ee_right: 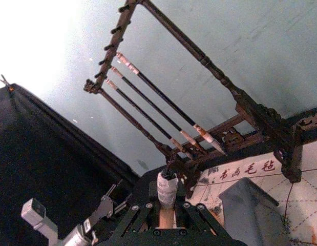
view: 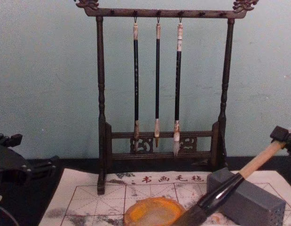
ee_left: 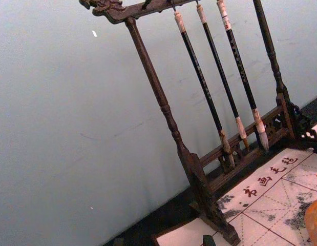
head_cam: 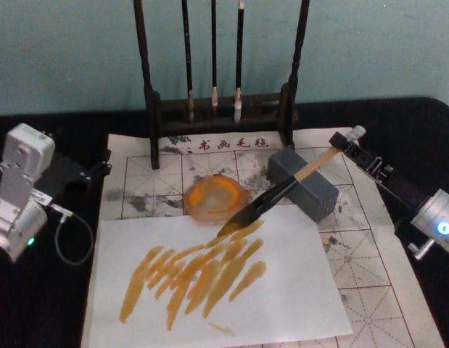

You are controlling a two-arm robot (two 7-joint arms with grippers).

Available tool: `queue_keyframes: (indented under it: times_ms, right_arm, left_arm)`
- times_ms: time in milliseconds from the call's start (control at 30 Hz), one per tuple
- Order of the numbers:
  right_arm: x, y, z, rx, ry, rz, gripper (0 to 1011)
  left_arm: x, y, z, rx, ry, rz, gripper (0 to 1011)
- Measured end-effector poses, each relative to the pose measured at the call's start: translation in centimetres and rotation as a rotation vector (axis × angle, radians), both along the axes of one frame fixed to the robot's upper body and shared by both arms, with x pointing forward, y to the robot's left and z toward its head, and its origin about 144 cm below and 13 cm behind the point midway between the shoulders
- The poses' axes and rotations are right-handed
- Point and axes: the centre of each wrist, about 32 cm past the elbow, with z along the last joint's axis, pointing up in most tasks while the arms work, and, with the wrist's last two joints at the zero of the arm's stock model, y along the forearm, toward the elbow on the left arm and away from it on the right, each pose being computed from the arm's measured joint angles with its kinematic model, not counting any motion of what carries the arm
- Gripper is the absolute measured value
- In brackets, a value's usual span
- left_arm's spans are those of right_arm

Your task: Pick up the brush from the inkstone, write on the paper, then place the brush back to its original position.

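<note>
The black counter [head_cam: 35, 304] carries everything; the dark wooden rack [head_cam: 146, 94] stands behind the grey block [head_cam: 318, 197], with three thin brushes [head_cam: 213, 58] hanging from it. The paper [head_cam: 369, 254], gridded in red, lies under the block and spreads forward of it. A white sheet [head_cam: 297, 290] rests on the paper just in front of the block and bears a fan of orange strokes. An orange dish [head_cam: 215, 197] sits on the paper close beside the block, on the robot's left of it.

The brush [head_cam: 282, 190] slants across the top of the block; its dark tip comes down by the dish at the sheet's far edge, and its pale handle rises past the block toward the robot's right. I cannot tell whether the handle touches the block. The right tool [head_cam: 344, 143] is clamped on the handle's upper end, just behind the block. The left tool [head_cam: 97, 168] is parked well to the left of the block; it is open.

With strokes already down, this looks like the end of writing or the start of the return. The next move calls for settling the brush onto the block, then releasing it.
</note>
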Motion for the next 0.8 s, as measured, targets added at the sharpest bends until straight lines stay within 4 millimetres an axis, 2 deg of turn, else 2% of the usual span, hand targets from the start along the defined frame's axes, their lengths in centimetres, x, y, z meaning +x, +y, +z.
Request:
queue_keyframes:
  times_ms: [433, 800]
  right_arm:
    - [-1.7, -1.3, 0.9, -0.086, -0.032, 0.016, 177]
    - [-2.3, -2.2, 1.5, -0.144, -0.049, 0.008, 177]
  left_arm:
    - [0.0, 0.0, 0.0, 0.0, 0.0, 0.0, 1001]
    - [0.0, 0.0, 0.0, 0.0, 0.0, 0.0, 1001]
